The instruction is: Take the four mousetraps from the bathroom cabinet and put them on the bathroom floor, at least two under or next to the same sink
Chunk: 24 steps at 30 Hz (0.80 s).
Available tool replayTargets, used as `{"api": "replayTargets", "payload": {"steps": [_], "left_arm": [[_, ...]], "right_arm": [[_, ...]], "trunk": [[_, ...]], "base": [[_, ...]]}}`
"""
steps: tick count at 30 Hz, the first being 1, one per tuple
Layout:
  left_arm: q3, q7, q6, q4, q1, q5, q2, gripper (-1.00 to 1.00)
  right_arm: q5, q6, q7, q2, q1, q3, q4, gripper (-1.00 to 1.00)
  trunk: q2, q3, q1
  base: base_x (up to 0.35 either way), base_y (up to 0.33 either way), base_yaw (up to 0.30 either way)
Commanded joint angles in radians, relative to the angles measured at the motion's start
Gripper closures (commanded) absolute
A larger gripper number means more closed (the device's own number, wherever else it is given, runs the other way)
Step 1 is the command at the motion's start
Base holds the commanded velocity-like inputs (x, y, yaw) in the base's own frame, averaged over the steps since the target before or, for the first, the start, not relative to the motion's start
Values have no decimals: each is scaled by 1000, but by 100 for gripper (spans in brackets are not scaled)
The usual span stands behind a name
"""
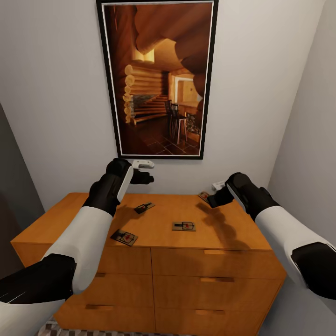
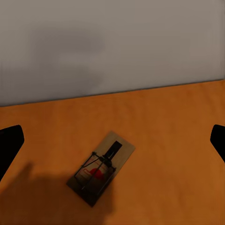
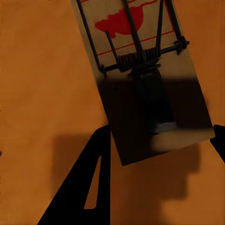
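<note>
You had both tools spread, right tool (image 1: 211, 200) over the mousetrap (image 3: 140, 75) near the cabinet (image 1: 154, 261) top's back edge; it looked light and stiff, so pinch its long edges.

Four mousetraps (image 1: 184, 226) lie on one cabinet (image 1: 219, 266) (one trap partly hidden), beneath one framed picture (image 1: 161, 77).

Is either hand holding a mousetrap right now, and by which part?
Neither holds one. The left hand is open above a mousetrap on the cabinet; the right hand is open around another mousetrap's end.
</note>
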Motion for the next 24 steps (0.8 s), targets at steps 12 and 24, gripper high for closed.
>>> {"api": "replayTargets", "payload": {"steps": [12,24], "left_arm": [[-1,0,4,-2,-1,-1,0,-100],[-1,0,4,-2,-1,0,0,-100]], "right_arm": [[0,3,1,-3,-1,5,-5,100],[0,3,-6,-6,-1,5,-8,100]], "trunk": [[-1,-1,0],[-1,-1,0]], "base": [[0,0,0],[0,0,0]]}}
